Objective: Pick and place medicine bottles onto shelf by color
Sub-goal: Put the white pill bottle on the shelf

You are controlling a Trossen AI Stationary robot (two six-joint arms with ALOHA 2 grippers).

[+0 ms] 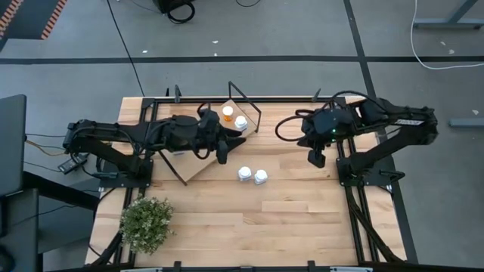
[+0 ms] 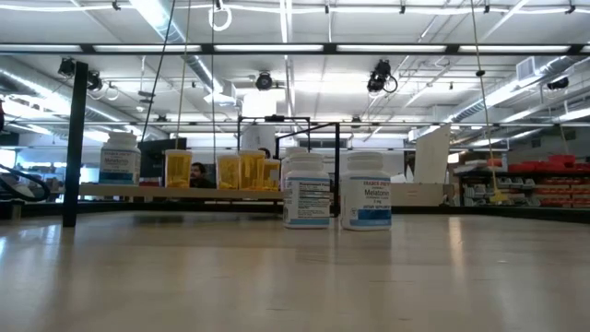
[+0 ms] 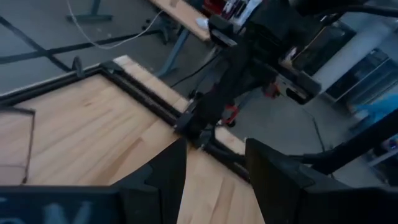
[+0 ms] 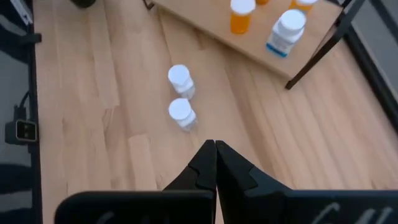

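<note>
Fingers of my left end effector [image 3: 214, 180] stand apart with nothing between them, hanging over the near edge of the shelf [image 1: 198, 165], its camera facing across the tabletop [image 1: 302, 219] toward my other arm. My right end effector [image 4: 215, 163] is pinched closed and empty, raised over the tabletop's right side. Two white bottles [image 1: 252, 175] stand close together just off the shelf; several orange bottles [image 1: 228, 114] and some white ones [image 1: 240, 122] sit on it. Going for either loose bottle, I judge a finger could clip its neighbour and topple both, or my elbow could shove the shelf.
</note>
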